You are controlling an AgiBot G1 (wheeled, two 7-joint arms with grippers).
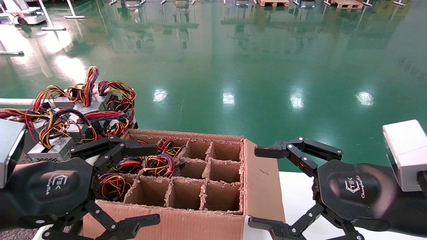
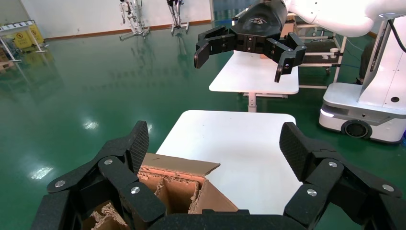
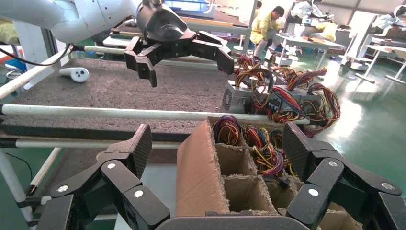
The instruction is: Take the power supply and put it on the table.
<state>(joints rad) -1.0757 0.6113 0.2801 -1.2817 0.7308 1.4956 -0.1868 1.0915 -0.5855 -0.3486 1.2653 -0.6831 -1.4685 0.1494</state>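
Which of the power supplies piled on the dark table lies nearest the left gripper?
The front one, vent side facing forward, just behind the left gripper. The other power supplies sit farther back under tangled wires.

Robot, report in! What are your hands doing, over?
Left gripper open above cardboard box. Right gripper open, empty, over white top. Power supplies untouched on table. Nothing blocking.

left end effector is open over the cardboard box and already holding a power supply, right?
Not quite. The left end effector is open over the cardboard box, but it holds nothing: the right wrist view shows its fingers spread with only air between them. The wired units still sit in the box's compartments.
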